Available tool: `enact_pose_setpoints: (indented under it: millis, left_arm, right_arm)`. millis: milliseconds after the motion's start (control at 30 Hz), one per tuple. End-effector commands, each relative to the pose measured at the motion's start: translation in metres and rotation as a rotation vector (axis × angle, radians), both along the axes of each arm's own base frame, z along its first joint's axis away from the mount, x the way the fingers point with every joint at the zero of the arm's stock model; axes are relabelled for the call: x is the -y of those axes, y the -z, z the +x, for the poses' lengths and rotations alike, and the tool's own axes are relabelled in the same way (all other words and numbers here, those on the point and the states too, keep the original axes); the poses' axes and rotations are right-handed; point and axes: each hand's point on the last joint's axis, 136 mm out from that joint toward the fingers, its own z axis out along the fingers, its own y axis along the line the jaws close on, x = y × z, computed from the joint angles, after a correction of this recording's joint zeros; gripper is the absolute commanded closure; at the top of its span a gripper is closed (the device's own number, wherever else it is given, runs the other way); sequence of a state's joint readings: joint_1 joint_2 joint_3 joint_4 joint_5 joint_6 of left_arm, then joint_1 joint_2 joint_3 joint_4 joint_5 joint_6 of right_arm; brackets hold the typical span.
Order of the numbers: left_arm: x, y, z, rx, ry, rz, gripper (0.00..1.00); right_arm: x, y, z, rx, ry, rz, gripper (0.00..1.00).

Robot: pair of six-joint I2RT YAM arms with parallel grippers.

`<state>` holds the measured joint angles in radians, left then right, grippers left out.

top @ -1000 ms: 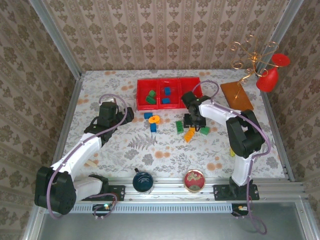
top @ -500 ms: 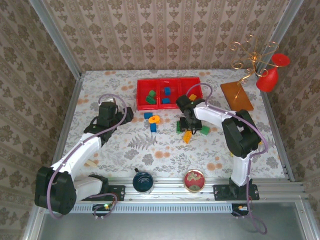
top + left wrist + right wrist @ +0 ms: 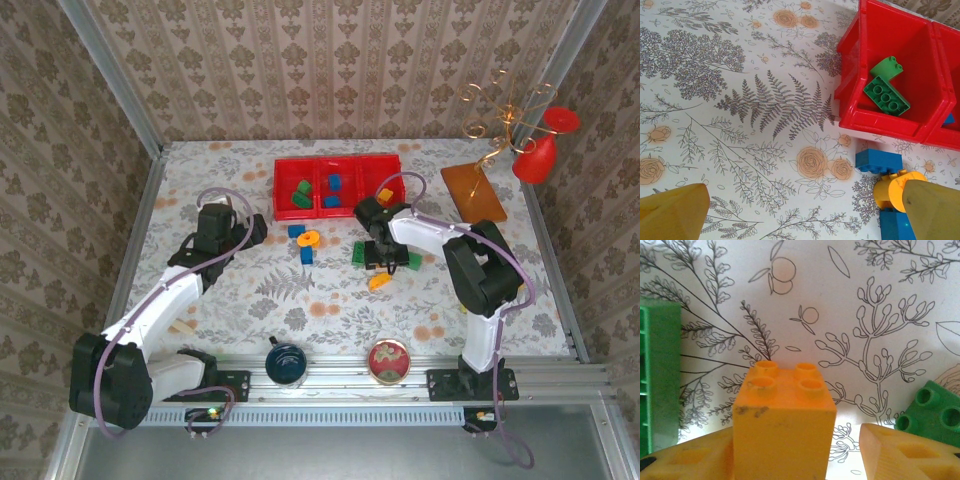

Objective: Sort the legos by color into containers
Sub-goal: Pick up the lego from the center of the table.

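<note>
Our tabletop [image 3: 250,290] carries the red tray [image 3: 300,213] at twelve o'clock, with green bricks [image 3: 885,95] in its nine-o'clock compartment. Our left hand [image 3: 802,207] gapes wide, empty. Our right hand [image 3: 386,264] stands open around an orange-yellow brick [image 3: 783,410], its three-o'clock finger clear of it.

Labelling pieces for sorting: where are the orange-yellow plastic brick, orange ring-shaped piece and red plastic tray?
orange-yellow plastic brick [image 3: 784,432], right wrist view, front face.
orange ring-shaped piece [image 3: 887,192], left wrist view, left rim.
red plastic tray [image 3: 880,125], left wrist view, outer wall.
</note>
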<state>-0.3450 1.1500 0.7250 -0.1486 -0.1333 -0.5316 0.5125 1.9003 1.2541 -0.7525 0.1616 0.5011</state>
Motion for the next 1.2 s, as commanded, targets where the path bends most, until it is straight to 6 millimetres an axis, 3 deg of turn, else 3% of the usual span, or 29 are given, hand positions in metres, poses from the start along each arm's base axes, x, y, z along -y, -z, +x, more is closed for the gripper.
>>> enact_pose_setpoints:
  millis: [0,233,600,933,1067,1167]
  left_arm:
    - [-0.001,-0.01,0.0,0.025,-0.005,-0.023,0.0]
    - [-0.001,-0.01,0.0,0.027,-0.006,-0.022,0.0]
    - [-0.001,-0.01,0.0,0.027,-0.005,-0.021,0.0]
    - [-0.001,-0.01,0.0,0.029,-0.005,-0.018,0.0]
    - [-0.002,-0.011,0.0,0.03,-0.006,-0.017,0.0]
    - [-0.003,-0.012,0.0,0.032,-0.007,-0.013,0.0]
  right_arm:
    - [0.015,-0.005,-0.008,-0.005,0.034,-0.037,0.4]
    - [0.021,-0.006,-0.008,0.006,0.061,-0.037,0.43]
    - [0.009,-0.003,-0.001,0.014,0.064,0.019,0.44]
    - [-0.002,0.005,0.018,0.019,0.024,0.03,0.46]
    - [-0.002,0.007,0.023,0.013,0.014,0.022,0.51]
    - [-0.001,0.005,0.024,0.013,0.011,0.016,0.6]
